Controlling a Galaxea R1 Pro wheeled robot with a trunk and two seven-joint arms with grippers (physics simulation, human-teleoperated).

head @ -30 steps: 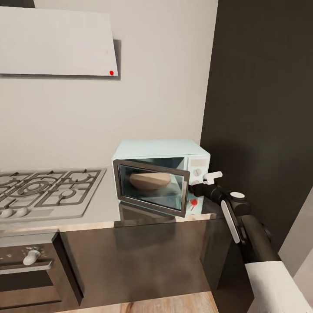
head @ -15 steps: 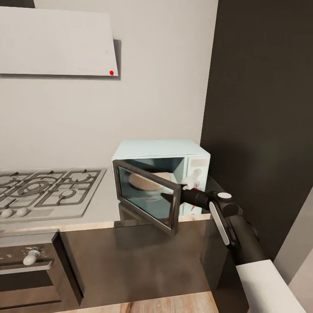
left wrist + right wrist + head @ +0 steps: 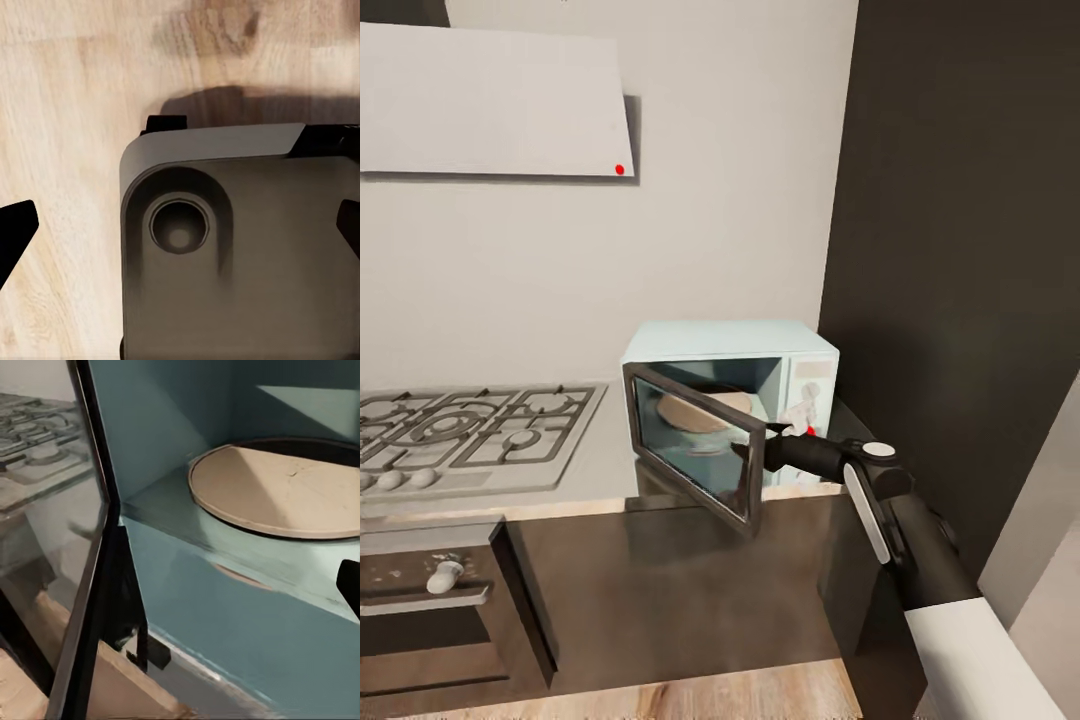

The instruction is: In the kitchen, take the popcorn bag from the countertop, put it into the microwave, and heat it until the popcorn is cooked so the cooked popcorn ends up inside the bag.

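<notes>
The pale blue microwave (image 3: 732,340) stands on the steel countertop (image 3: 600,462) against the wall, its dark glass door (image 3: 695,452) swung roughly half open toward me. My right gripper (image 3: 780,440) sits at the door's free edge, in front of the control panel, and looks open. In the right wrist view one fingertip (image 3: 351,585) sits at the frame's edge, with the door edge (image 3: 101,547) and the bare tan turntable (image 3: 277,487) ahead. The popcorn bag is out of view. My left gripper (image 3: 180,232) hangs open over my own grey base (image 3: 240,255) and the wood floor.
A gas hob (image 3: 470,425) lies in the counter left of the microwave, with a built-in oven (image 3: 430,600) below it. A tall dark cabinet (image 3: 960,250) rises right beside the microwave. A white hood (image 3: 490,100) hangs on the wall above the hob.
The microwave door has swung wider open. My right gripper moved left from the control panel to the door's free edge. The head camera shifted slightly.
</notes>
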